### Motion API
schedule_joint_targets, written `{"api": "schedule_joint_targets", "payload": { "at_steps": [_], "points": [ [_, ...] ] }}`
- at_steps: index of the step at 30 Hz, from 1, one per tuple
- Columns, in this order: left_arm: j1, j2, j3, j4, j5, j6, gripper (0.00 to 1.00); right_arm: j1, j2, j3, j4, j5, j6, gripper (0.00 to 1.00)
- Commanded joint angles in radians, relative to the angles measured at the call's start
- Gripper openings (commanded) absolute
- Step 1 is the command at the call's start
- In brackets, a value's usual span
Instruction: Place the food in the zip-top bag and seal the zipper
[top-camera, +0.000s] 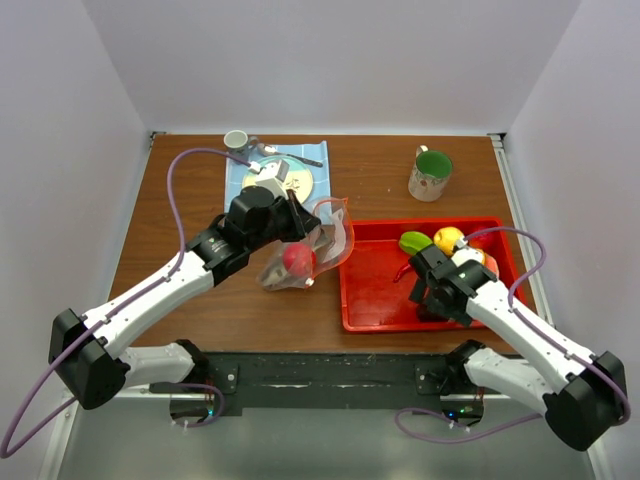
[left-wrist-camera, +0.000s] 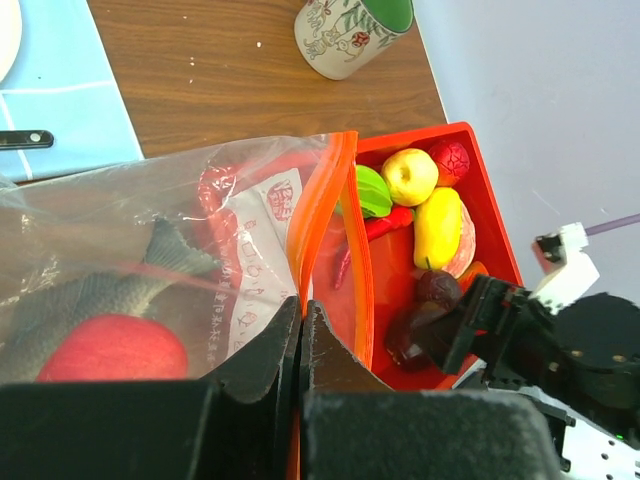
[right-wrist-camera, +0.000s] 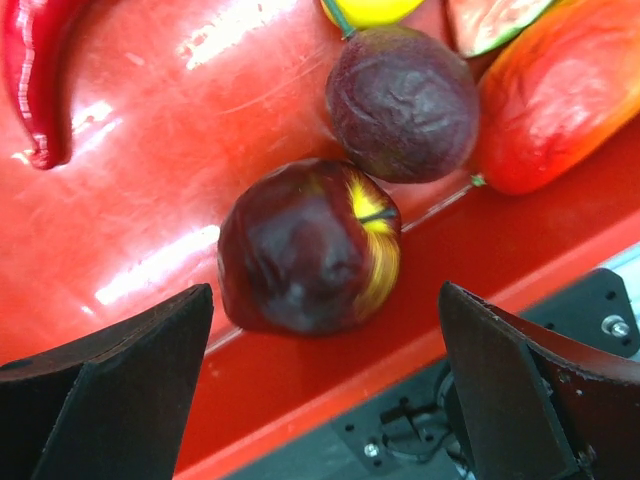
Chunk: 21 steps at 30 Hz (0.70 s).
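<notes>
The clear zip-top bag (top-camera: 325, 240) lies left of the red tray (top-camera: 375, 300), with its mouth lifted toward the tray. My left gripper (left-wrist-camera: 300, 325) is shut on the orange-red zipper (left-wrist-camera: 322, 195) strip at the bag's mouth. Inside the bag are a red fruit (left-wrist-camera: 115, 350) and a grey fish (left-wrist-camera: 95, 295). More food sits in the tray: a yellow apple (left-wrist-camera: 408, 175), a mango (left-wrist-camera: 440, 225), a green piece (left-wrist-camera: 372, 190) and a red chili (right-wrist-camera: 40, 70). My right gripper (right-wrist-camera: 325, 390) hangs open over a dark red apple (right-wrist-camera: 305, 245), near the tray's front wall and beside a purple fruit (right-wrist-camera: 400, 90).
A mug with a green inside (top-camera: 430, 173) stands behind the tray. A blue mat (top-camera: 240, 180) at the back left carries a plate and a utensil, with a small cup (top-camera: 236, 140) at its far edge. White walls close in the table on three sides.
</notes>
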Motion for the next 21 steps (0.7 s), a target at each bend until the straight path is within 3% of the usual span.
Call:
{"api": "schedule_joint_targets", "payload": {
  "at_steps": [1, 6, 9, 10, 13, 16, 21],
  "points": [
    [0.005, -0.006, -0.008, 0.062, 0.007, -0.008, 0.0, -0.01, 0.041, -0.052, 0.163, -0.009, -0.003, 0.99],
    [0.005, -0.014, -0.007, 0.049, 0.004, 0.0, 0.0, -0.013, 0.099, -0.069, 0.252, -0.04, -0.025, 0.98],
    [0.005, -0.019, -0.008, 0.039, -0.007, 0.0, 0.0, -0.013, 0.092, -0.051, 0.262, -0.051, -0.049, 0.77],
    [0.007, -0.022, -0.008, 0.041, -0.009, 0.0, 0.0, -0.013, 0.081, -0.046, 0.263, -0.052, -0.056, 0.6],
    [0.007, -0.023, -0.013, 0.039, -0.018, -0.005, 0.0, -0.013, 0.075, -0.007, 0.245, -0.046, -0.091, 0.27],
    [0.007, -0.02, -0.016, 0.041, -0.027, -0.008, 0.0, -0.013, 0.073, 0.072, 0.201, -0.054, -0.128, 0.1],
    [0.008, -0.005, -0.008, 0.039, -0.027, -0.008, 0.0, -0.013, 0.027, 0.245, 0.214, -0.13, -0.243, 0.09]
  ]
}}
